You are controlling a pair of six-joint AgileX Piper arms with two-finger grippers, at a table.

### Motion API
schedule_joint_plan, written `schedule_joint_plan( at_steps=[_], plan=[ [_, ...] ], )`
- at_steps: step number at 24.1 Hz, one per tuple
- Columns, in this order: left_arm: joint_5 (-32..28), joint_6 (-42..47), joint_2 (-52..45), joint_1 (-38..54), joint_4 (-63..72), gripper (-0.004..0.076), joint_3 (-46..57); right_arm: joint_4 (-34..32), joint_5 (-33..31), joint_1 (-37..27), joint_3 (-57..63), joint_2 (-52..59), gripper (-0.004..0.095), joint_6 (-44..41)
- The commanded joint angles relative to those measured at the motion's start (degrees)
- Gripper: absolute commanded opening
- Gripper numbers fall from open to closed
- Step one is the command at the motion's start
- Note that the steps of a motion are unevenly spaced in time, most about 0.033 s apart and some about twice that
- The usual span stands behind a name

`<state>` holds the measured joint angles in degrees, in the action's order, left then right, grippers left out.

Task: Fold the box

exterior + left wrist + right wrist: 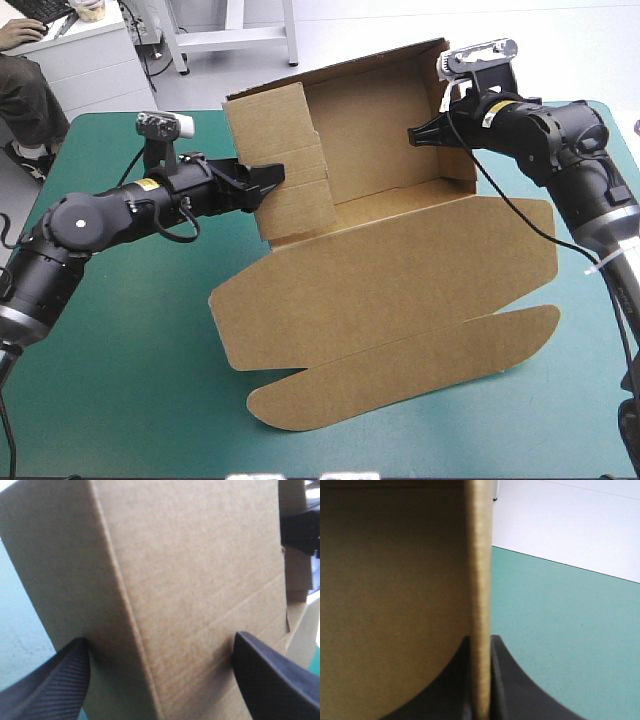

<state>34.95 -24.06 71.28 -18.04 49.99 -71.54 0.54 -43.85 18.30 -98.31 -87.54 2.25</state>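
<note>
Left hand [268, 181] is spread around the left wall corner of the box [385, 275], upper centre of the frame; right hand [418, 134] pinches its right wall edge. Open teal-green counter [120, 390] lies lower left.

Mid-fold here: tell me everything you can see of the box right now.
The box is plain brown corrugated board, half-formed. Its back wall and left side wall stand raised at the far side of the teal-green table. The lid panel and its rounded tuck flap lie flat toward the near edge. The right tool is shut on the right wall's edge. The left tool, open, straddles the left wall's corner.
</note>
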Motion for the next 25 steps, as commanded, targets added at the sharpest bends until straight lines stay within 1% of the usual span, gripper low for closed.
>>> schedule_joint_plan(
  at_steps=[1,2,3,5,9,10,11,12,17,20,23,25],
  plan=[
    [-2.8,17.0,2.6,-5.0,-17.7,0.0508,-6.2,0.9,5.5,0.3,-1.8,1.6,0.0003,-2.3],
    [-2.9,23.1,4.6,-7.4,-25.2,0.0487,-8.0,1.1,5.5,0.3,-1.8,1.5,0.0003,-2.6],
    [-2.9,26.3,5.7,-8.7,-29.3,0.0483,-8.9,1.0,5.6,0.3,-1.8,1.5,0.0003,-2.7],
    [-3.2,37.9,8.6,-12.7,-44.3,0.0482,-11.5,1.0,5.7,0.3,-1.8,1.5,0.0003,-3.3],
    [-4.6,52.7,9.7,-15.5,-56.9,0.0475,-12.1,1.0,5.2,0.3,-1.8,1.5,0.0002,-5.4],
    [-5.3,56.6,9.7,-15.8,-59.7,0.0442,-12.1,1.0,4.7,0.3,-1.8,1.5,0.0002,-5.8],
    [-6.0,58.2,9.7,-15.9,-60.0,0.0405,-12.1,1.0,4.2,0.3,-1.8,1.5,0.0002,-5.8],
    [-6.2,58.9,9.7,-15.9,-60.0,0.0344,-12.1,1.0,3.6,0.3,-1.8,1.5,0.0001,-5.8],
    [-6.0,59.2,10.6,-15.9,-59.0,0.0108,-12.1,1.5,1.5,0.3,-1.8,1.5,0.0000,-5.9],
    [-5.3,58.6,11.4,-15.9,-57.8,-0.0006,-12.1,1.7,0.0,0.3,-1.8,1.5,0.0000,-5.9],
    [-5.1,57.4,12.1,-15.9,-57.1,-0.0007,-12.1,1.6,-2.5,0.3,-1.8,1.4,0.0000,-5.9],
    [-3.6,56.0,12.9,-15.9,-57.4,-0.0007,-12.1,1.2,-5.3,0.3,-1.8,0.2,-0.0001,-5.8]
  ],
)
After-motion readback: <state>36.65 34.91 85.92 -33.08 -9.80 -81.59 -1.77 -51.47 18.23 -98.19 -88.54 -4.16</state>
